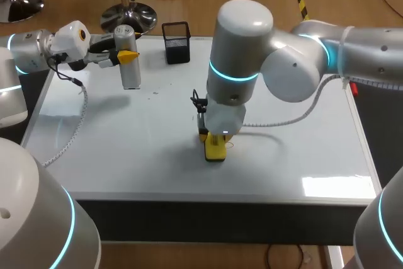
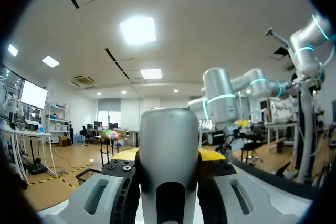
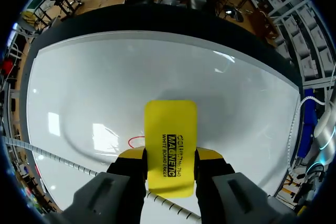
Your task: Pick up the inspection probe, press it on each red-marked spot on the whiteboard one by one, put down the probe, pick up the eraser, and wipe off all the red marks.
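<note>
The right end effector [image 3: 170,153] pinches the yellow eraser [image 3: 170,124] against the whiteboard [image 3: 105,77], with a red mark [image 3: 135,141] just beside it. The left end effector [image 2: 169,156] clamps the probe [image 2: 168,129].

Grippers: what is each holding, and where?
Left gripper holds the silver probe by its body; right gripper holds the yellow eraser by its long edges.

A black mesh pen holder [image 1: 177,42] is standing upright at eleven o'clock on the table [image 1: 208,222], sitting near its far edge.
</note>
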Controlling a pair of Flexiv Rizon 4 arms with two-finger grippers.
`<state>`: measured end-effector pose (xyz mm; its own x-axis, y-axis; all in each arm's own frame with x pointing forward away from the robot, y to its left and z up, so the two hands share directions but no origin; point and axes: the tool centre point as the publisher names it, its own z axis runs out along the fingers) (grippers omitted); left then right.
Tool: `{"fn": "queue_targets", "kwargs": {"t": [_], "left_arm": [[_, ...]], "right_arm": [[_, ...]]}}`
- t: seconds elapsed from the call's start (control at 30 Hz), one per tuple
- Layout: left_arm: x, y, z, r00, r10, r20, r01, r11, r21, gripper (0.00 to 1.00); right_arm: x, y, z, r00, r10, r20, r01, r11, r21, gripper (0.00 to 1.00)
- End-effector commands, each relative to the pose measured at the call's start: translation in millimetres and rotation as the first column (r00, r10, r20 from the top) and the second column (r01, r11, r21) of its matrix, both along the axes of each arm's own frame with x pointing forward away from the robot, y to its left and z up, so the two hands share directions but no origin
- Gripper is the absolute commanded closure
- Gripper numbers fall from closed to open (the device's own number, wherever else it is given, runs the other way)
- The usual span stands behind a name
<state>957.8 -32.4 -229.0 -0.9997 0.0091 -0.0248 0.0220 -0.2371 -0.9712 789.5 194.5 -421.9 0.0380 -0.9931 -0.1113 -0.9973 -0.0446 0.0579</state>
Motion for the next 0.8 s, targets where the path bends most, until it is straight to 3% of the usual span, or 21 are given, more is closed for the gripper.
{"fn": "queue_targets", "kwargs": {"t": [0.03,0.4,0.8], "left_arm": [[-0.8,0,1.1,1.000,0.002,0.002,-0.002,1.000,0.001,1.00],[-0.8,0,1.1,1.000,0.002,0.002,-0.002,1.000,0.001,1.00],[-0.8,0,1.1,1.000,0.002,0.002,-0.002,1.000,0.001,1.00]], "right_arm": [[13.0,6,-6,1.000,0.010,-0.024,-0.011,1.000,-0.017,1.00],[12.0,10,-21,0.999,0.014,-0.048,-0.015,1.000,-0.023,1.00],[-2.3,-28,-36,0.995,-0.055,-0.078,0.051,0.998,-0.047,1.00]]}}
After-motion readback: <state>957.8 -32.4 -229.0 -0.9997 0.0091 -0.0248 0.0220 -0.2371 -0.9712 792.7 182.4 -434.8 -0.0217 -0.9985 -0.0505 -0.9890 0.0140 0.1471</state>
